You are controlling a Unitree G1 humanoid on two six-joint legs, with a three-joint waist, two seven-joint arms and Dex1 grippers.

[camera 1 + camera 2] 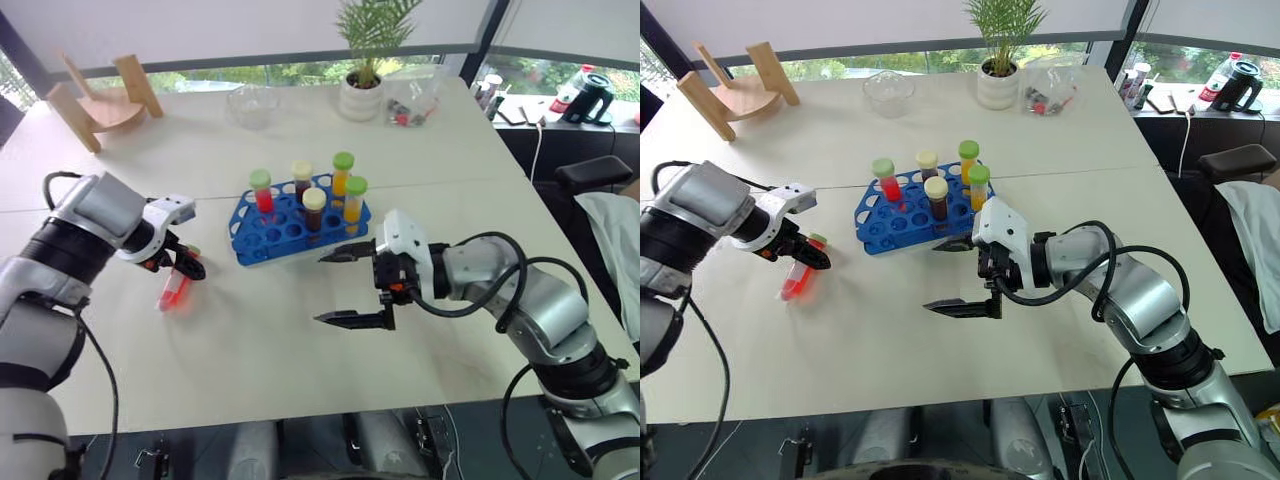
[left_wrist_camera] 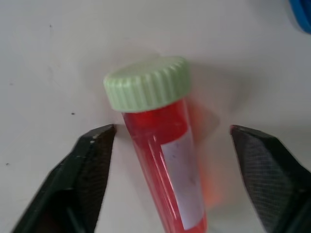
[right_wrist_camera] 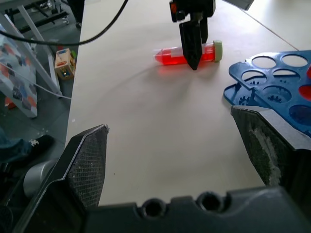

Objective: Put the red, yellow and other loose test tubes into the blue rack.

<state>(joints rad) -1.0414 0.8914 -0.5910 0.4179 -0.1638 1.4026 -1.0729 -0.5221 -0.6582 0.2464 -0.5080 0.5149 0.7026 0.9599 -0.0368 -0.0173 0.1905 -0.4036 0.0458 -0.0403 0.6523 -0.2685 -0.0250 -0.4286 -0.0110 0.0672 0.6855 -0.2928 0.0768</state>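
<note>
The white table point(image 1: 300, 340) carries the blue rack point(image 1: 262, 236) near its middle, five capped tubes upright in it. At about nine o'clock from the rack the red tube point(image 1: 173, 289) lies flat. My left pincer point(image 1: 178, 263) straddles it, spread, fingers apart from the plastic on both sides. To grip well I judge I should settle lower, centre just below the green cap point(image 2: 147, 89) and squeeze evenly so it cannot roll. Its long axis runs one to seven o'clock, cap toward one. My right pincer point(image 1: 350, 288) hangs spread, empty.
</note>
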